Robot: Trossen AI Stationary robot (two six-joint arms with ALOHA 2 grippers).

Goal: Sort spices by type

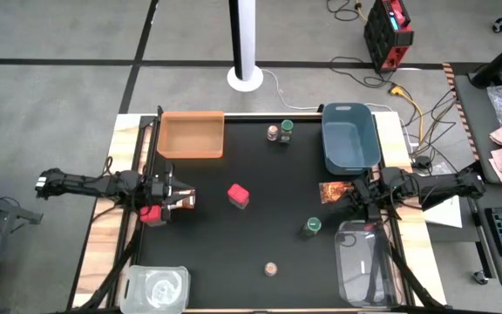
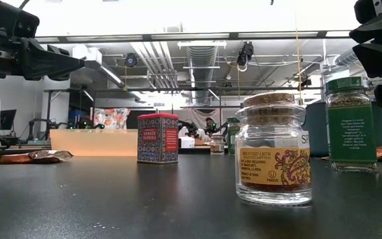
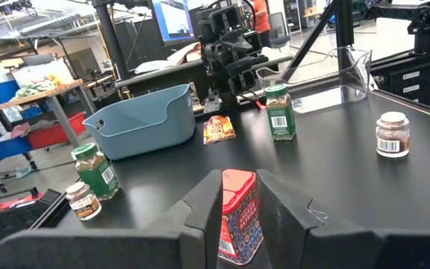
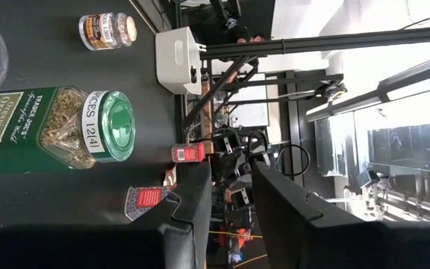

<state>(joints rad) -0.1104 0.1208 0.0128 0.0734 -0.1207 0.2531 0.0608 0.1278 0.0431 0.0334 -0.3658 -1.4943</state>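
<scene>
One red cube box (image 1: 238, 195) stands on its base mid-table; it also shows past my left fingers in the left wrist view (image 3: 237, 217). A second red box (image 1: 151, 213) and a brown packet (image 1: 184, 202) lie under my left arm. My left gripper (image 1: 190, 197) is open and empty, pointing at the middle box from the left. A green-capped jar (image 1: 311, 227) and a tan-capped jar (image 1: 271, 269) stand nearer the front. Another green jar (image 1: 286, 131) and tan jar (image 1: 273, 133) stand at the far edge. My right gripper (image 1: 345, 197) is open and empty beside the second packet (image 1: 332, 190).
An orange tray (image 1: 190, 133) sits at the far left and a blue tub (image 1: 349, 135) at the far right. Clear containers stand at the near left (image 1: 155, 286) and near right (image 1: 369, 262). The black mat between the middle box and the jars is bare.
</scene>
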